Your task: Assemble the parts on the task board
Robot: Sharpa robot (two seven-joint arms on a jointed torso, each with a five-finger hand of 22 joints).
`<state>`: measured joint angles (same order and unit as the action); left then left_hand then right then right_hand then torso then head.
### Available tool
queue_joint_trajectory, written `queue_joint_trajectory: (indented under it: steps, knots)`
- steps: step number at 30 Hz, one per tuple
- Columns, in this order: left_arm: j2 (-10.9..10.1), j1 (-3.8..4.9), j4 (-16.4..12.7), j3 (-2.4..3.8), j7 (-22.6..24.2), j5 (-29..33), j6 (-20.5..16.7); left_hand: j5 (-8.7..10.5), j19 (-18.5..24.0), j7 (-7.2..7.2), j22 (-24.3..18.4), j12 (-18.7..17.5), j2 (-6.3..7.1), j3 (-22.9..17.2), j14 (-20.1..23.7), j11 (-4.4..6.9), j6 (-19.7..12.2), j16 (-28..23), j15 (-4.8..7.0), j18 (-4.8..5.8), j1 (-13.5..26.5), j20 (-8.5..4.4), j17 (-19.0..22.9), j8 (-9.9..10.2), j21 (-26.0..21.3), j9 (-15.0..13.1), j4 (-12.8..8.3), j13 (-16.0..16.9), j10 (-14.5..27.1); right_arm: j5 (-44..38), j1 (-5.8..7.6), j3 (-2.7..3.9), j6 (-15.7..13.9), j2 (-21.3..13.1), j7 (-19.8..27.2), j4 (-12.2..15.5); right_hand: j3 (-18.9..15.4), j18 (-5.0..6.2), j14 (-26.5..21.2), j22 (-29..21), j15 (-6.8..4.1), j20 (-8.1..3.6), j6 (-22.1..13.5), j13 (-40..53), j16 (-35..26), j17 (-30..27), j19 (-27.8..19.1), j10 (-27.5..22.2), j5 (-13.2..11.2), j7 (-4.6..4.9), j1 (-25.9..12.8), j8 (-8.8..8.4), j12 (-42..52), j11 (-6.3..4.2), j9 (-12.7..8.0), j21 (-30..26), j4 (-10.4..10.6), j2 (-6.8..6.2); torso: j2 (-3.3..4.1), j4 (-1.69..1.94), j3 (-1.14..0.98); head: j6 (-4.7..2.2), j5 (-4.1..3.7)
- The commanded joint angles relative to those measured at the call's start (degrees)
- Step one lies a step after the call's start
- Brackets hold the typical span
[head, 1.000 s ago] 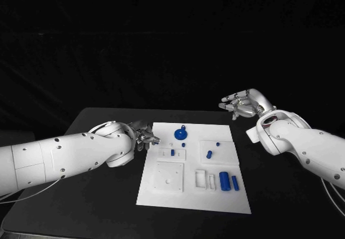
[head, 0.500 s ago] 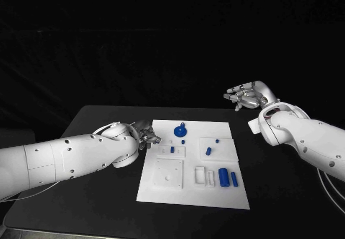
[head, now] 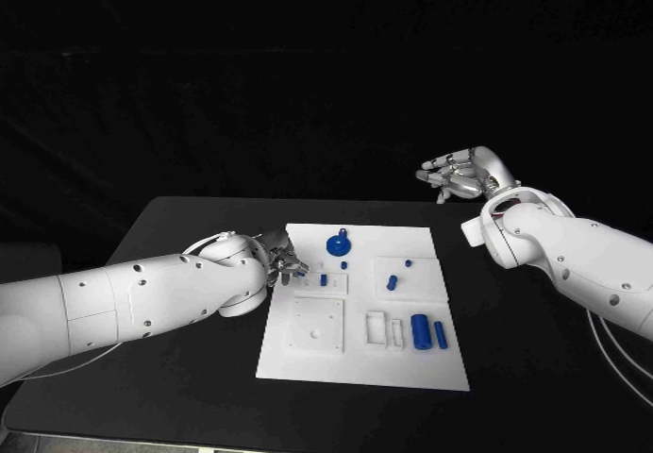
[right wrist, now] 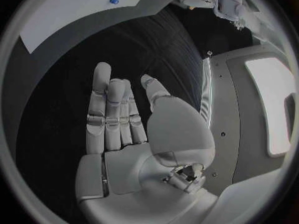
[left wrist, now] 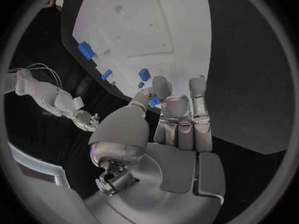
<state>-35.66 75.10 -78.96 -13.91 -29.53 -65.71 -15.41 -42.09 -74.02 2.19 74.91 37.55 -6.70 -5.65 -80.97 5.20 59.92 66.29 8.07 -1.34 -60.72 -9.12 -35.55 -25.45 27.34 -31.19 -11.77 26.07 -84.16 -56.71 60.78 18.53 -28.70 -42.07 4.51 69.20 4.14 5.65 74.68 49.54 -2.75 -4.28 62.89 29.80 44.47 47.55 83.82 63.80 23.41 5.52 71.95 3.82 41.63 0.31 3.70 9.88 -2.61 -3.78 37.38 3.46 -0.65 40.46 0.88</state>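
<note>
- My left hand sits at the white board's left edge, pinching a small blue piece between thumb and finger.
- My right hand is up past the board's far right corner, fingers bent, holding nothing.

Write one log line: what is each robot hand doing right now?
left hand: pinches small blue part at board edge | right hand: partly open, raised beyond table, holds nothing

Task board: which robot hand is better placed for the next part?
Left. The left robot hand sits at the task board edge, pinching a small blue part. The right robot hand is raised beyond the far corner, holding nothing.
</note>
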Motion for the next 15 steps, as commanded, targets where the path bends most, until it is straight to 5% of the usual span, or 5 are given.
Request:
queue_joint_trajectory:
  steps: [1,15]
  knots:
    - [0.53,-0.08,0.34,0.04,-0.07,0.58,3.15,0.09,0.08,-3.24,0.86,0.29,-0.24,-4.26,-0.32,0.24,3.25,-0.16,-0.01,-0.35,-0.55,0.31,0.00,-0.30,0.16,-0.06,-4.25,-0.07,-2.33,0.25,0.05,0.03,0.30,0.22,0.84,-0.05,0.23,0.61,-0.28,-0.16,-0.18,0.30,0.00,-0.12,-0.13,-0.09,2.10,-0.06,0.36,0.09,-0.23,-0.27,0.27,-0.04,-0.10,-0.25,-0.19,-0.34,0.03,0.04,0.04,0.07,-0.12]
    - [2.02,-0.18,1.79,0.06,0.05,0.40,4.89,0.11,0.16,-3.20,0.85,0.20,-0.32,-4.38,-0.31,0.22,2.94,-0.32,0.01,-0.29,-0.51,0.26,-0.06,-0.50,0.26,-0.10,-4.27,-0.06,-2.33,0.26,0.11,0.03,0.63,0.69,0.81,-0.27,0.56,0.60,-0.33,-0.36,-0.19,0.28,-0.05,-0.34,-0.10,-0.17,2.08,-0.13,2.08,0.10,-0.27,-0.27,0.29,-0.07,-0.10,-0.14,-0.16,-0.52,0.10,0.16,0.02,0.15,-0.27]
